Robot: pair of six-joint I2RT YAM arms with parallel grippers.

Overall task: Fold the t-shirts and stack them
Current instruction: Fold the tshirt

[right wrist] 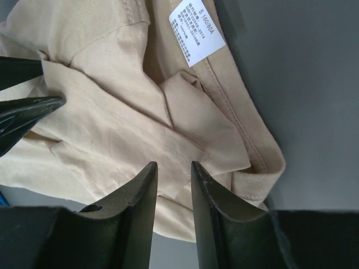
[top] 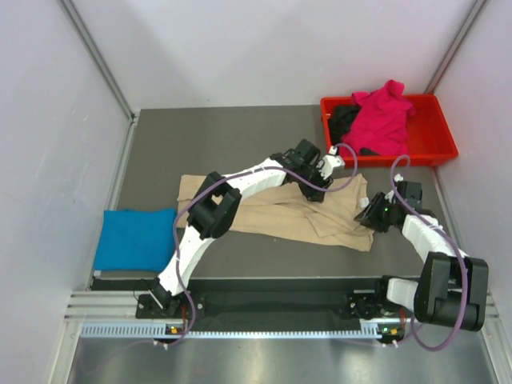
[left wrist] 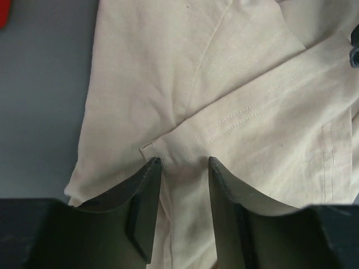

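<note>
Grey table (top: 240, 136): beige t-shirt (top: 324, 222) beneath left end effector (left wrist: 184, 161).

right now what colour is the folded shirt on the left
Bright blue folded shirt, best in top external view.

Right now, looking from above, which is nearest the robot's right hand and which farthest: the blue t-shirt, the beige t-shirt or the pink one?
1. Beige t-shirt: in the middle, directly under the right hand.
2. Magenta-pink t-shirt: heaped in the red tray at the far right corner.
3. Blue t-shirt: far over on the near left.
</note>
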